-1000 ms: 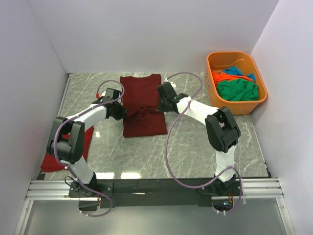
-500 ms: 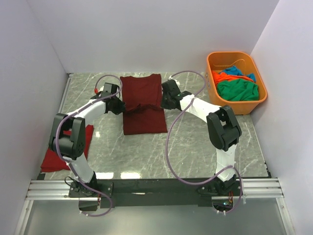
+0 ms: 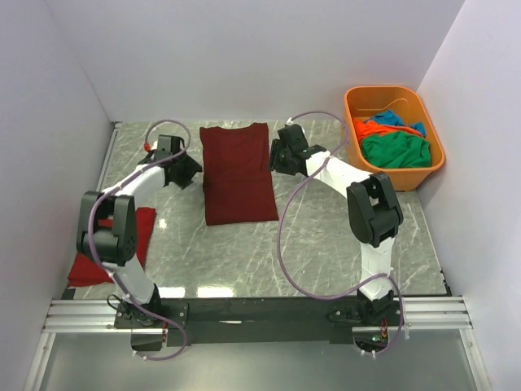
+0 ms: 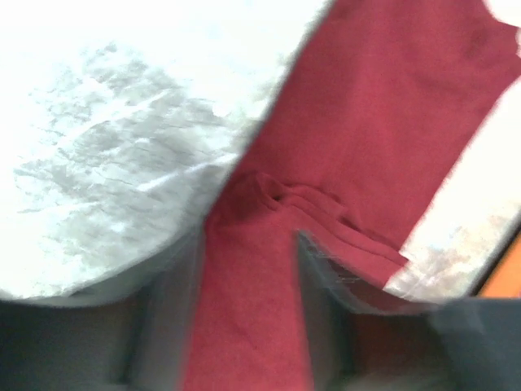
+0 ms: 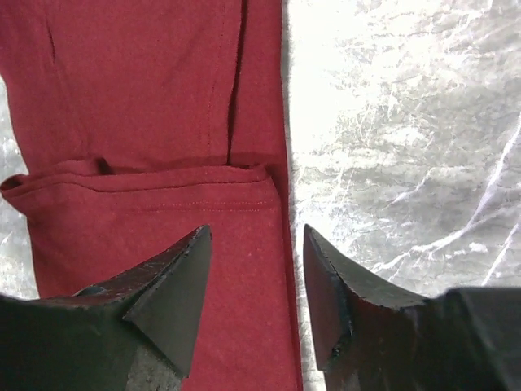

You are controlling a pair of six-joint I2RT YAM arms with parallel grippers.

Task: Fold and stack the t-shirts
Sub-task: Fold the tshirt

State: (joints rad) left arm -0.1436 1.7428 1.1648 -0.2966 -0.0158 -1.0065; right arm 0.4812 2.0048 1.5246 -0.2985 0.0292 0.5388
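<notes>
You have the dark maroon cloth t-shirt (image 3: 238, 175) lying flat in the middle of the grey marbled tabletop (image 3: 326, 236), folded to a long narrow rectangle that runs away from the arm bases. Your left gripper (image 3: 192, 171) sits just beside the shirt's left edge, and your right gripper (image 3: 276, 161) just beside its right edge, so the two face each other across the cloth at its far half. In the right wrist view the right gripper (image 5: 256, 301) has its jaws well apart and holds nothing. The shirt's (image 5: 146, 98) right-hand edge runs down between the two fingers, with bare tabletop (image 5: 391, 147) on the outer side and a folded band of cloth crossing the shirt just ahead of the fingertips. The left wrist view is blurred. Even so, you can make out the left gripper's (image 4: 244, 326) two dark fingers standing apart, with maroon cloth (image 4: 366, 122) showing in the gap and a bunched fold just beyond them; whether the fingers touch the cloth you cannot tell. A bright red cloth t-shirt (image 3: 85, 269) lies at the near left of the table, partly under your left arm. At the far right stands the rigid orange plastic tub (image 3: 383, 90), holding a green cloth shirt (image 3: 395, 151) nearest you, an orange cloth shirt (image 3: 374, 129) and a blue cloth shirt (image 3: 393, 118) behind it.
</notes>
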